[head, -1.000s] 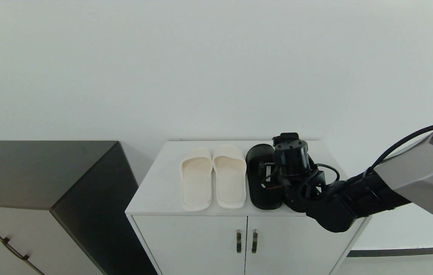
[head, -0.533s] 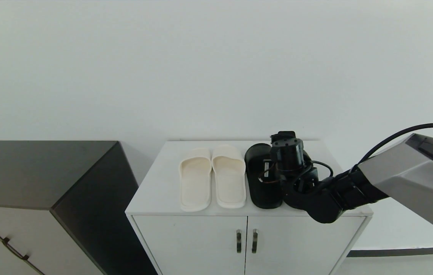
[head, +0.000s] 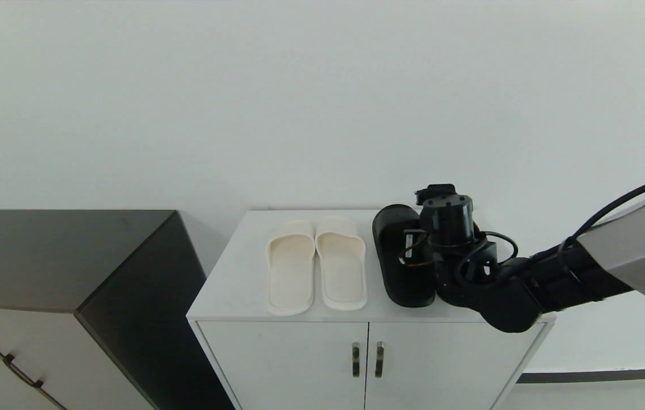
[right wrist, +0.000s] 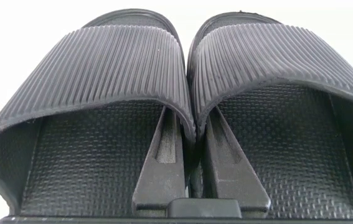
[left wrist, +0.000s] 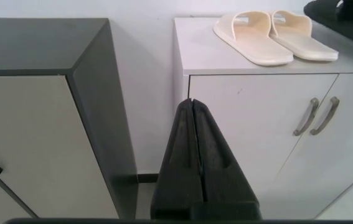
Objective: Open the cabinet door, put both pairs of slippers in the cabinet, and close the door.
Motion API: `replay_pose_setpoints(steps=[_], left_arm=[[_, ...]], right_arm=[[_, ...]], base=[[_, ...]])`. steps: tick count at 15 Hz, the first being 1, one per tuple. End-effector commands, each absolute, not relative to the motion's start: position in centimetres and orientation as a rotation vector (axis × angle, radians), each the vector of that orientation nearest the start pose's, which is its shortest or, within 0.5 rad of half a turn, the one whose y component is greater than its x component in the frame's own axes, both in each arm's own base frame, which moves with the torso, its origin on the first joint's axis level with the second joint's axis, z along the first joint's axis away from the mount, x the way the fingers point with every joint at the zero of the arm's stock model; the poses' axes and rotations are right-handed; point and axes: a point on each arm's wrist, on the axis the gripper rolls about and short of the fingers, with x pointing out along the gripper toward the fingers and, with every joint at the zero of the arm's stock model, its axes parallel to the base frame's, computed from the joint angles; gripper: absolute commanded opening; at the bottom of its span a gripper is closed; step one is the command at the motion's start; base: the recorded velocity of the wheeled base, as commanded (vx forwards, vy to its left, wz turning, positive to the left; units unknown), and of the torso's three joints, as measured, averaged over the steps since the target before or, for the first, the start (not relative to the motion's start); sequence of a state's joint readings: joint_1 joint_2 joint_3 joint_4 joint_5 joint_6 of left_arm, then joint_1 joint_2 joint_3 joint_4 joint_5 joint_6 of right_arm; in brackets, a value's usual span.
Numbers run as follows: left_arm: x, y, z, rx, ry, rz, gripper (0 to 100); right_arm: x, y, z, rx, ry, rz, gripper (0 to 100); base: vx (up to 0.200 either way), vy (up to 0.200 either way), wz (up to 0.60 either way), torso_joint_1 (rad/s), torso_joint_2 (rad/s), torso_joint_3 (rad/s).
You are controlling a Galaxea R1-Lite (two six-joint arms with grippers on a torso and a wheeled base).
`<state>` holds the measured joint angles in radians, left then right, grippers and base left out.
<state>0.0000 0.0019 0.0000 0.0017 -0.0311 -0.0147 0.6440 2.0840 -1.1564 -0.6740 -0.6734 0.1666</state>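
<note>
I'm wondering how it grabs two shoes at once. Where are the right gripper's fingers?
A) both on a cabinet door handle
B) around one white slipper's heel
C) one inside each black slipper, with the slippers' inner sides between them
C: the right wrist view shows the right gripper with one finger under each strap of the black slippers, their inner walls pinched between.

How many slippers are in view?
4. Two cream slippers lie side by side on the white cabinet; two black slippers beside them, inner walls pinched by the right gripper.
</note>
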Motion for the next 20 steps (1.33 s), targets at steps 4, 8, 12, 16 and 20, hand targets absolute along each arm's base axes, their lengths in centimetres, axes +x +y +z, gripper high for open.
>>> replay_pose_setpoints(steps=[4,8,12,16,20], left_arm=[[-2.3,-0.1,7.5,-0.015,0.005,-0.031,0],[-2.3,-0.1,7.5,-0.014,0.005,-0.031,0],[-2.3,-0.1,7.5,-0.012,0.005,-0.032,0],[-2.3,-0.1,7.5,-0.015,0.005,-0.031,0],[-2.3,-0.1,7.5,-0.015,0.005,-0.031,0]], right_arm=[[22.7,21.5,19.0,0.032,0.178,0.211,0],[16.8,17.8,19.2,-0.009,0.272,0.409,0],[14.7,16.3,20.2,0.005,0.304,0.585,0],[13.5,16.3,20.0,-0.008,0.307,0.634,0],[12.6,16.2,19.3,-0.039,0.322,0.688,0]], base=[[0.0,0.0,0.0,0.0,0.0,0.0],[0.0,0.0,0.0,0.0,0.0,0.0],[0.0,0.0,0.0,0.0,0.0,0.0],[0.0,0.0,0.0,0.0,0.0,0.0],[-0.2,0.0,0.0,0.007,0.01,-0.001]])
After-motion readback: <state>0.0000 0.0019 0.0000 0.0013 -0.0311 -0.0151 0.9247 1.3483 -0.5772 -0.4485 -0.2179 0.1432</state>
